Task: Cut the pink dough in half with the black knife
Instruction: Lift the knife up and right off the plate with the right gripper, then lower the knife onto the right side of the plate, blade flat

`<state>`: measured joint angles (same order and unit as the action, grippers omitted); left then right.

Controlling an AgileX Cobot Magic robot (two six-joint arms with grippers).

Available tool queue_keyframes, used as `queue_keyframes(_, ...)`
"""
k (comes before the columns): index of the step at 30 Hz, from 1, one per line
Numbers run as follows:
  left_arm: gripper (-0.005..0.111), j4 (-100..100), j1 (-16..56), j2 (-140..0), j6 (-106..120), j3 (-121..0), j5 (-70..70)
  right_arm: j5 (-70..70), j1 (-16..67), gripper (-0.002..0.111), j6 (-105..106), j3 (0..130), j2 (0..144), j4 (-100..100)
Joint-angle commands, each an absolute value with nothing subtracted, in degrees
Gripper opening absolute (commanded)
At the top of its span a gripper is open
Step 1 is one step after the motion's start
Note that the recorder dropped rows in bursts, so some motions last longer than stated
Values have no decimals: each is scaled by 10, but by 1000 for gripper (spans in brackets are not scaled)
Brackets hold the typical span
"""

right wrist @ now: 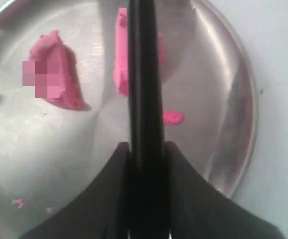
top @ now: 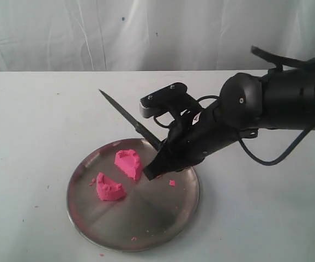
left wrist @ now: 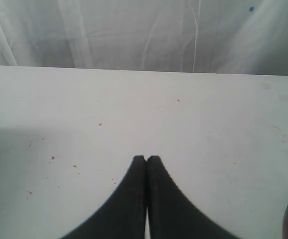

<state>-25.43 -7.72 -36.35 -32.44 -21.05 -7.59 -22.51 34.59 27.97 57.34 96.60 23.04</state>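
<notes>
The pink dough lies in two rough wedge chunks on the steel plate [top: 163,218]: one [top: 129,163] nearer the plate's far side, the other [top: 109,187] toward its left. My right gripper [top: 158,164] is shut on the black knife [top: 127,117], whose pointed blade slants up and to the left above the plate's far rim. In the right wrist view the knife [right wrist: 144,74] crosses in front of one chunk [right wrist: 121,59], with the other chunk [right wrist: 54,74] off to the side. My left gripper [left wrist: 147,158] is shut with nothing in it, over the bare white table.
Tiny pink crumbs [top: 172,183] dot the plate, and a few red specks [left wrist: 53,158] mark the white table [top: 32,120]. A white cloth backdrop [top: 119,33] hangs behind the table. The right arm's black body [top: 277,98] reaches in from the right.
</notes>
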Motion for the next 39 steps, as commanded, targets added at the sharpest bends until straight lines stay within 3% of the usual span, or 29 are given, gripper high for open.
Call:
queue_keyframes(1,0,-259,-79,-360,-327,-206,-66,-192,303,0,253,555,962,220)
queue_keyframes(9,0,-259,-79,-360,-327,-206,-66,-298,274,0,246,552,1005,226)
queue_keyframes(26,0,-259,-79,-360,-328,-206,-75,-331,275,1,332,567,1037,313)
queue_keyframes(31,0,-259,-79,-360,-328,-206,-77,-333,275,20,333,567,1047,315)
queue_keyframes(39,0,-259,-79,-360,-328,-206,-77,-327,275,24,334,567,1047,315)
